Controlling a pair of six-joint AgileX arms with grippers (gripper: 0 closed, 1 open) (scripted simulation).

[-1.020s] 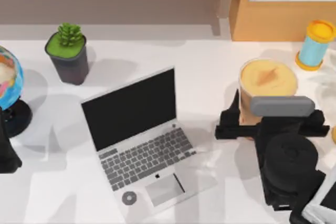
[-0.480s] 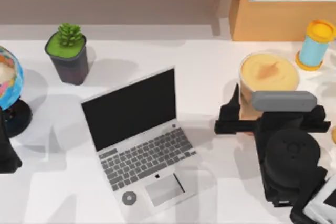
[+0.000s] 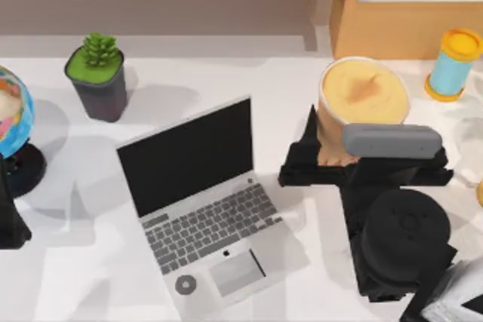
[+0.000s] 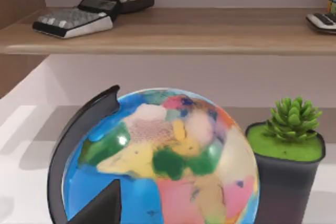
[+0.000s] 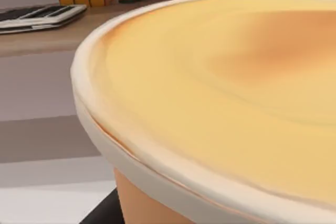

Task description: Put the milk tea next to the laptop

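Note:
The milk tea (image 3: pixel 364 92), a tapered cup of peach-orange drink with a wide yellow-orange top, is held to the right of the laptop (image 3: pixel 200 201). My right gripper (image 3: pixel 366 152) is shut on the cup's sides just below the rim. In the right wrist view the cup's top (image 5: pixel 236 77) looms very close. The silver laptop stands open at the table's middle, its black screen facing the front edge. A strip of white table separates it from the cup. My left arm (image 3: pixel 7 216) is parked at the table's left edge beside the globe.
A potted succulent (image 3: pixel 99 81) stands at the back left and a globe (image 3: pixel 11 126) at the far left. A blue cylinder with yellow ends (image 3: pixel 453 65) is at the back right, in front of a wooden cabinet (image 3: pixel 407 13). Behind the table runs a low shelf (image 4: pixel 173 27).
My right gripper has carried the milk tea leftward toward the laptop, and the cup's top looks larger, as if raised. The left arm has not moved.

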